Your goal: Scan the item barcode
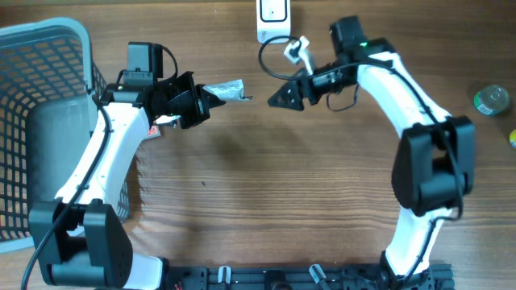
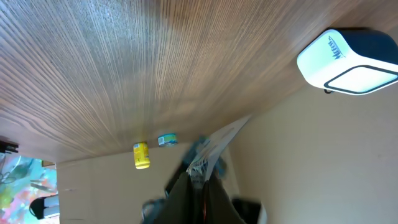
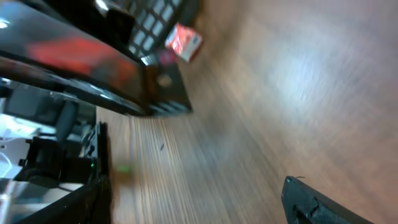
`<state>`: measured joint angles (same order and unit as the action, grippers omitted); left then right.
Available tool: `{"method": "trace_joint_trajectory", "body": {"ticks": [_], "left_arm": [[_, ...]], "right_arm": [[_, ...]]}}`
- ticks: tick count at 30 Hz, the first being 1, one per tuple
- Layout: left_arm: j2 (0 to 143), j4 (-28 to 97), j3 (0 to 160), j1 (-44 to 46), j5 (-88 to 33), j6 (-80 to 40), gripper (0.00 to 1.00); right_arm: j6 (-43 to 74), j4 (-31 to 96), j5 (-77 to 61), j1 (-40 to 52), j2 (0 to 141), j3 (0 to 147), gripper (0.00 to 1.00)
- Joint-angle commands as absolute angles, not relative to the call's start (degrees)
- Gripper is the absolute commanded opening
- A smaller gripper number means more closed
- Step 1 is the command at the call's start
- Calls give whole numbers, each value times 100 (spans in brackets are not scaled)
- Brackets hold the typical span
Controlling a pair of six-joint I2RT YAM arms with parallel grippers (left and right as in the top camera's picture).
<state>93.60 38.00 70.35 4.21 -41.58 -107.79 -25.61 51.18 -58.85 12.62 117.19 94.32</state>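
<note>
- The silver foil packet (image 1: 228, 89) is gripped at one end by the closed left gripper (image 1: 208, 96) and is held off the wooden table (image 1: 266, 201), with its free end pointed toward the right gripper (image 1: 280, 98).
- In the right wrist view, the right gripper's jaws are seen spread wide with nothing between them. It is kept just apart from the packet.
- The white barcode scanner (image 1: 274, 14) is set at the table's far edge, near both grippers.
- A mesh basket (image 1: 48, 48) is placed at the left.
</note>
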Motion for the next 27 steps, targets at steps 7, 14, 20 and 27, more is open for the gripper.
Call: {"method": "trace_joint_trajectory", "body": {"ticks": [7, 14, 20, 27], "left_arm": [[9345, 3846, 7052, 364, -4064, -10669, 4], [9345, 3844, 7052, 421, -4088, -10669, 4], [9345, 3844, 7052, 438, -4088, -10672, 4], [9345, 3844, 7052, 438, -4086, -10669, 4]], "right_arm": [[-2993, 4871, -4628, 1345, 10761, 9612, 88], [-3002, 4615, -4136, 1527, 10766, 9609, 76], [-3153, 4678, -4357, 1754, 10768, 9609, 62], [-2908, 4709, -3846, 1750, 10768, 9609, 53]]}}
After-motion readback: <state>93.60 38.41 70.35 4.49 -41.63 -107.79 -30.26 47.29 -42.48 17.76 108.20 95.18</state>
